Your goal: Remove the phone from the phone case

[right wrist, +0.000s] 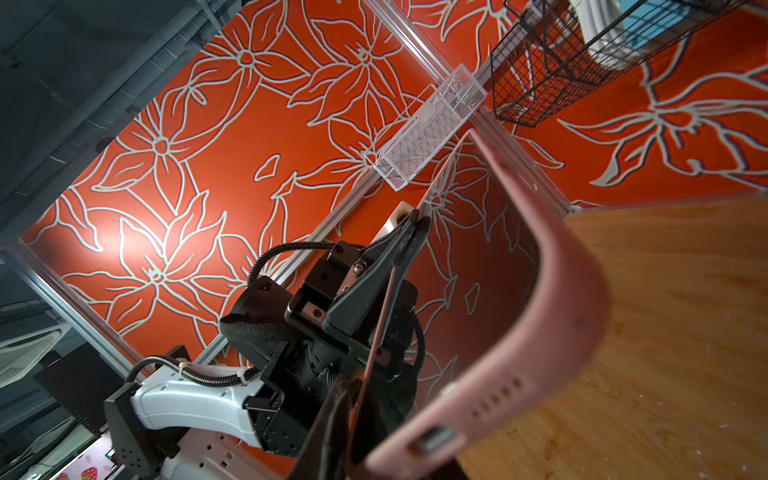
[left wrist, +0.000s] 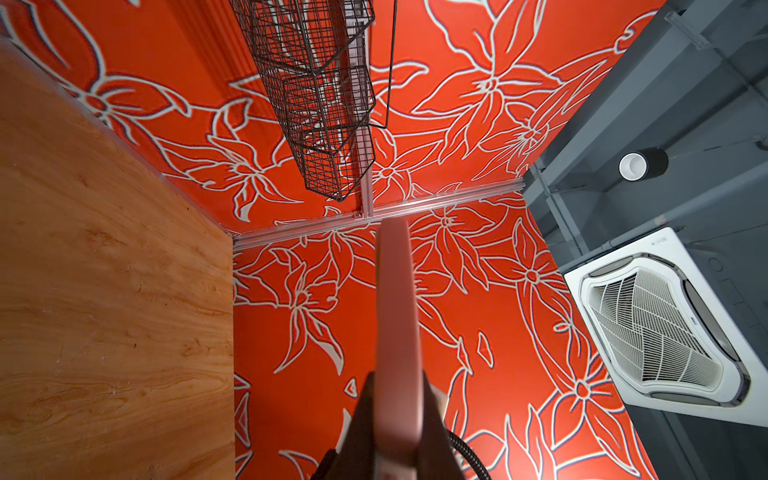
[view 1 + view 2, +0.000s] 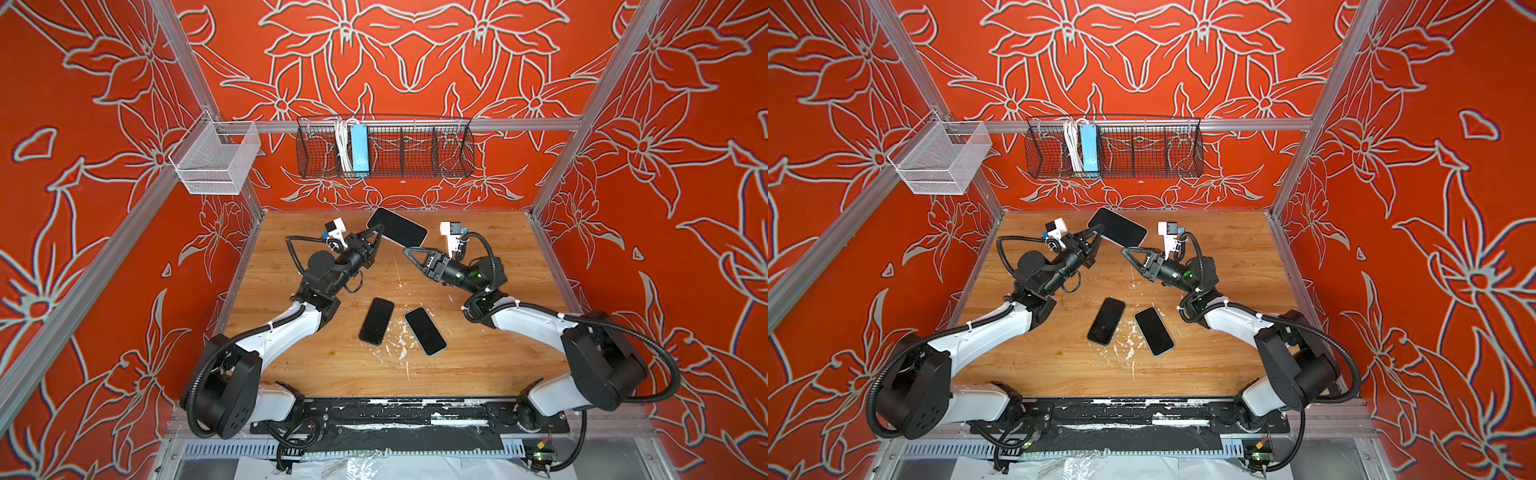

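A phone (image 3: pixel 397 231) with a dark screen, in a pink phone case (image 1: pixel 573 324), is held in the air over the back of the table, screen up. My left gripper (image 3: pixel 377 229) is shut on its left long edge. In the left wrist view the case (image 2: pixel 395 291) runs edge-on out from between the left gripper's (image 2: pixel 397 386) fingers. My right gripper (image 3: pixel 406 249) is at the case's near corner, by the charging port. In the right wrist view the right gripper's (image 1: pixel 352 405) jaws stand nearly together with a thin pink edge in the gap; whether they pinch it is unclear.
Two more dark phones (image 3: pixel 376 321) (image 3: pixel 425 331) lie flat mid-table near white paint flecks. On the back wall hangs a black wire basket (image 3: pixel 415 151) holding a blue power strip (image 3: pixel 359 147). A white mesh basket (image 3: pixel 216 160) hangs at the left rail.
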